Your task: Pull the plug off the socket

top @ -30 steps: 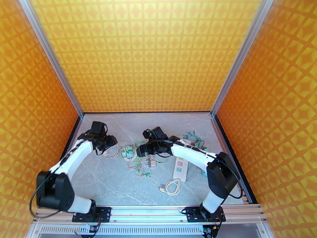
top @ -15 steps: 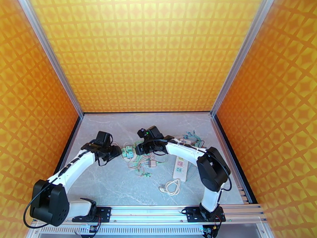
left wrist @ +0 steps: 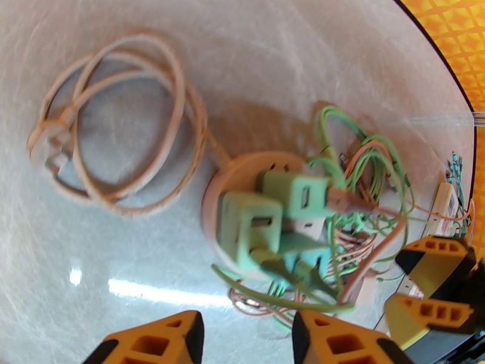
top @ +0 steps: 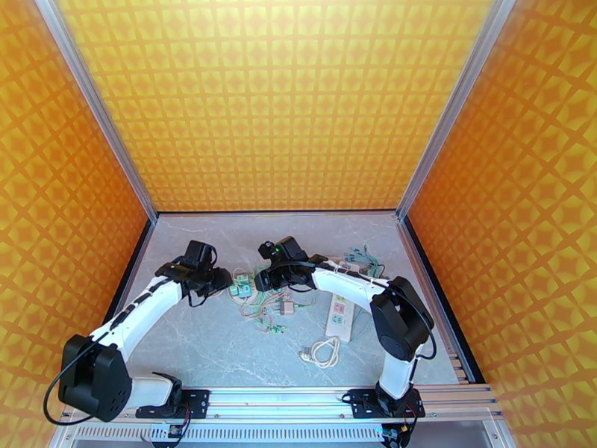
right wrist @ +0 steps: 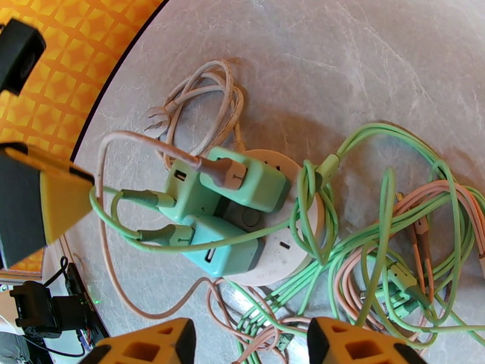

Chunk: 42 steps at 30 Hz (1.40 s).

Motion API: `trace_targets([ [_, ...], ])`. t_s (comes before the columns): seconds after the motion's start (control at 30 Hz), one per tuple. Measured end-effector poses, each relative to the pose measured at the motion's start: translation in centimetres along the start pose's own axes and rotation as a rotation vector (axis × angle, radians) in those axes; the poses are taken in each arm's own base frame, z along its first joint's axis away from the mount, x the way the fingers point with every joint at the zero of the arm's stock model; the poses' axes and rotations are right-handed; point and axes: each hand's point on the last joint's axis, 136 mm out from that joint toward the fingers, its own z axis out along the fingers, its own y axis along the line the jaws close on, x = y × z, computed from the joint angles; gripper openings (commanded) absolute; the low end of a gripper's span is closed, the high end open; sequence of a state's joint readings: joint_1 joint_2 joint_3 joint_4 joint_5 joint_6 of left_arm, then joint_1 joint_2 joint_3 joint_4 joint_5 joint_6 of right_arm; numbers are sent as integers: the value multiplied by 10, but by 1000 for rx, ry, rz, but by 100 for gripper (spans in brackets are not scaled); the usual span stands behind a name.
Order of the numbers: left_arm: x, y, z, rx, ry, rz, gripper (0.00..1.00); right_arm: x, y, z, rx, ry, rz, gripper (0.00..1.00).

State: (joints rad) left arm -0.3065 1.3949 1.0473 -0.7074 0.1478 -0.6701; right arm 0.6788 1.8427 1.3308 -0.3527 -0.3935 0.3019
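A long white power strip (top: 339, 316) with green and pink marks lies right of centre, and nothing I can see is plugged into it. Left of it sits the socket, a round beige outlet hub (top: 240, 287) (left wrist: 236, 177) (right wrist: 291, 250) carrying three green plug-in chargers (left wrist: 248, 229) (right wrist: 248, 177). My left gripper (top: 220, 281) (left wrist: 245, 344) is open just left of the hub, fingers apart above the chargers. My right gripper (top: 261, 281) (right wrist: 248, 347) is open just right of the hub. Neither one touches a plug.
Tangled green and pink cables (top: 269, 311) (right wrist: 388, 238) spread from the hub toward the strip. A beige cord coil (left wrist: 115, 134) lies on the hub's far-left side. A white coiled cord (top: 321, 352) sits near the front, and more wires (top: 362, 259) at back right. Orange walls surround the table.
My left gripper has moved right, toward the hub. My right gripper shifted slightly left toward the hub in the first half second, then held still.
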Motion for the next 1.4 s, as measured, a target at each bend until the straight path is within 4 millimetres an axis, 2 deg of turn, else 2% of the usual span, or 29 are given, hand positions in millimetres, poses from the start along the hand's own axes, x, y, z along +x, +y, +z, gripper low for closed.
trace_targets([
  [0.1, 4, -1, 10, -17, 24, 28, 46, 0, 0, 0, 0, 0, 0, 53],
  [0.27, 3, -9, 15, -29, 9, 66, 46, -3, 1, 0, 0, -2, -1, 52],
  [0.37, 3, -9, 15, -38, 0, 70, 46, -13, 1, 5, 1, -11, -6, 39],
  [0.47, 3, -6, 13, -52, -11, 55, 45, -24, -2, 16, 12, -10, -2, 37],
  [0.67, 35, 18, 4, -110, 24, 13, 40, -39, -13, 45, 35, 3, 6, 37],
  [0.8, 58, 17, 1, -99, 40, 9, 39, -45, -21, 60, 55, 17, 14, 36],
  [0.97, 77, 11, 29, -92, 93, -8, 38, -56, -29, 77, 77, 26, 16, 36],
  [1.2, 79, 13, 77, -120, 131, -65, 36, -35, -46, 87, 115, 87, 30, 36],
  [1.4, 78, 16, 96, -154, 144, -102, 35, -31, -52, 86, 123, 101, 25, 37],
])
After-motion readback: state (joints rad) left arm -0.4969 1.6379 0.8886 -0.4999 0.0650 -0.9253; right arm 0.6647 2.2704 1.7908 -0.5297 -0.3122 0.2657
